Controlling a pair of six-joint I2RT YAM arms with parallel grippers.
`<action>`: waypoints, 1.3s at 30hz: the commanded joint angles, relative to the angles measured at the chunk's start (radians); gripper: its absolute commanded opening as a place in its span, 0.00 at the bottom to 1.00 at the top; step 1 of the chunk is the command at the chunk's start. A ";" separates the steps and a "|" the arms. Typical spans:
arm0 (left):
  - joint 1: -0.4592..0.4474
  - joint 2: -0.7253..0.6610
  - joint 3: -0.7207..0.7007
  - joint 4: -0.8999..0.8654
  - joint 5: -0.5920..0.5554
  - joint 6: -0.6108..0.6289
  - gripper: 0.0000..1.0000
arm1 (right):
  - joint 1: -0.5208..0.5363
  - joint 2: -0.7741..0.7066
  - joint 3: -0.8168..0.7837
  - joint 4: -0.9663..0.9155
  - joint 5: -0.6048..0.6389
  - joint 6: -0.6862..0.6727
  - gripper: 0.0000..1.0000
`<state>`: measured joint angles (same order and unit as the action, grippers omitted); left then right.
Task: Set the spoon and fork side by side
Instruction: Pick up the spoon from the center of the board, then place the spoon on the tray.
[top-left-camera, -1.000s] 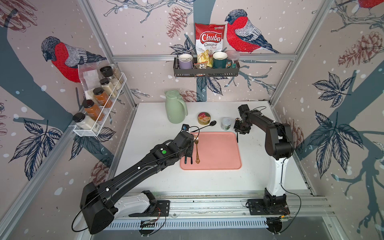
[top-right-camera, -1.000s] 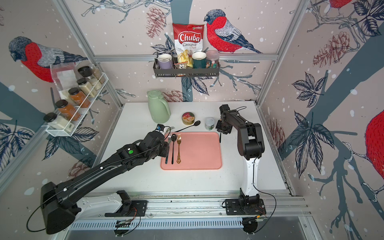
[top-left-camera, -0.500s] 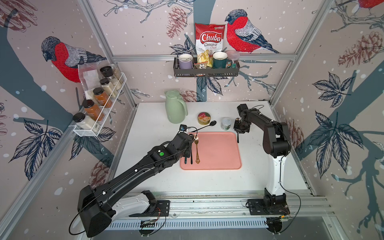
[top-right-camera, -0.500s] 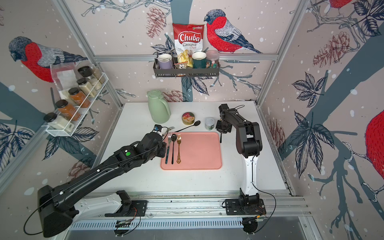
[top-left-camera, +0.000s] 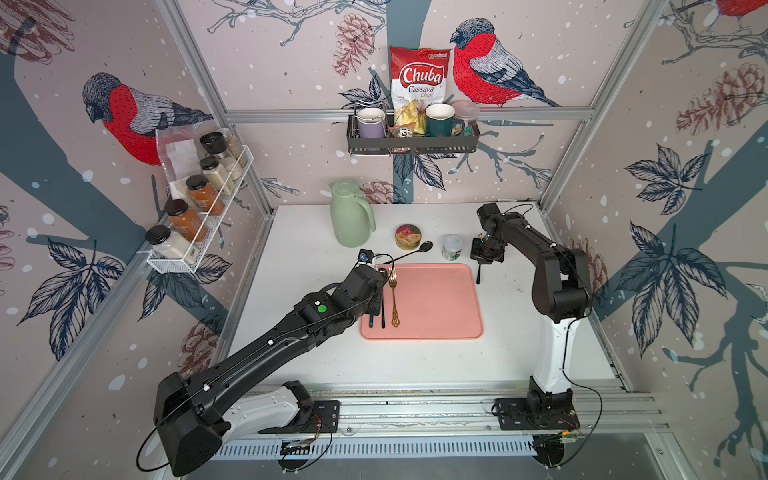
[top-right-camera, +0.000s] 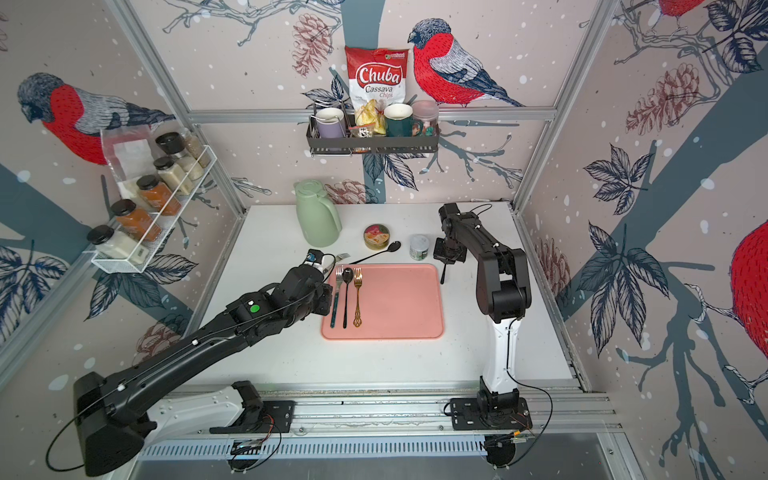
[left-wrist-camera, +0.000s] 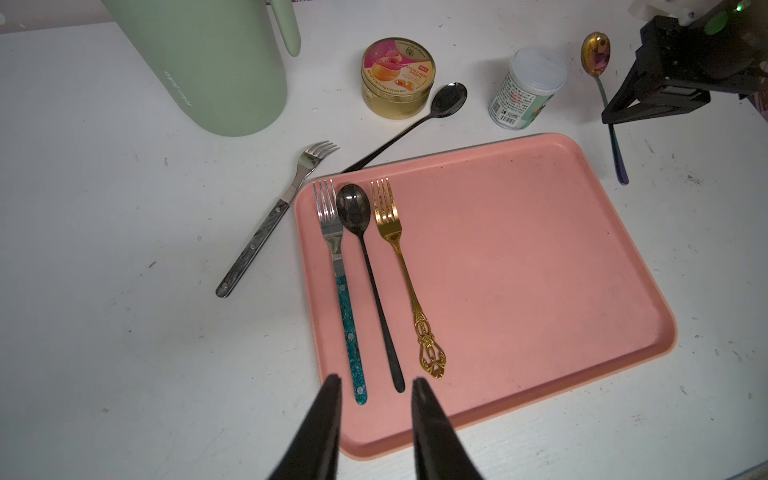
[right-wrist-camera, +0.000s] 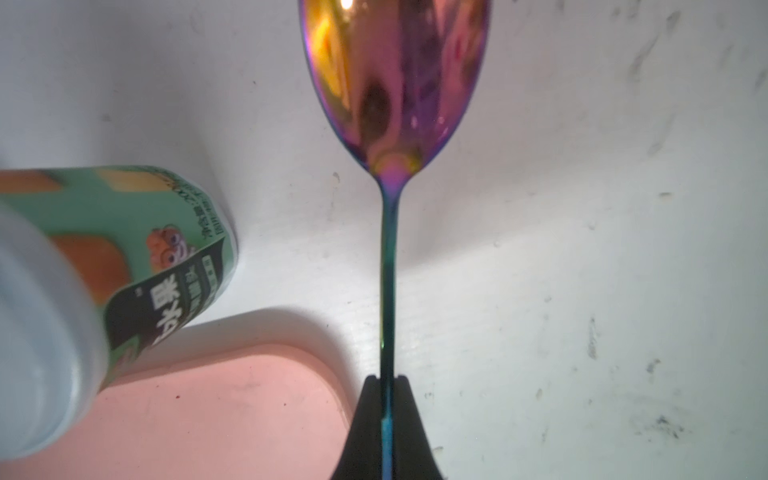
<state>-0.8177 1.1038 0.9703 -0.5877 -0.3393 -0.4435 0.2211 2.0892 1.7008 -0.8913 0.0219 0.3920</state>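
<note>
Pink tray (left-wrist-camera: 519, 257) sits mid-bench (left-wrist-camera: 124, 311). Three pieces lie flat and parallel on the tray, along its side nearest the left arm, heads toward the tray's far edge. Teal-handled fork (left-wrist-camera: 341, 291) is outermost, black spoon (left-wrist-camera: 368, 266) is just beside it, and gold fork (left-wrist-camera: 399, 266) is next, toward the tray's middle. The spoon bowl sits between the two fork heads, close to both; can't tell if they touch.

Left tool (left-wrist-camera: 375, 378) hangs over the tray by the handle ends of the teal-handled fork and black spoon. Its jaws are apart with nothing between them, so it grips nothing.

Right tool (right-wrist-camera: 386, 380) is clamped on the thin handle of a rainbow spoon (right-wrist-camera: 395, 83), just off the tray on the right arm's side. The bowl is beyond the tray's far corner and the handle end runs alongside the tray's side edge. Can't tell if this spoon is lifted or resting on the bench.

Off the tray:
- Grey-handled fork (left-wrist-camera: 270, 224) lies angled off the far corner by the cutlery row.
- Long black spoon (left-wrist-camera: 415, 120) has its handle tip reaching the tray's far edge.
- Candy tin (left-wrist-camera: 397, 79) is just beside that spoon's bowl.
- White-lidded jar (left-wrist-camera: 525, 87) is near the tray's far edge.
- Green jug (left-wrist-camera: 216, 62) is farther back from the tray.
</note>
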 joint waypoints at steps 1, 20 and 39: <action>0.002 -0.010 -0.005 -0.004 0.015 -0.010 0.31 | 0.001 -0.052 -0.008 -0.041 0.034 -0.018 0.04; 0.002 -0.088 -0.041 -0.015 0.029 -0.029 0.31 | 0.325 -0.226 -0.032 -0.093 0.055 0.075 0.06; 0.094 -0.127 -0.204 0.009 -0.036 -0.088 0.34 | 0.589 0.028 0.088 -0.069 0.059 0.340 0.06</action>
<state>-0.7353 0.9874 0.7753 -0.5846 -0.3840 -0.5198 0.7979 2.0865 1.7645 -0.9501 0.0769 0.6838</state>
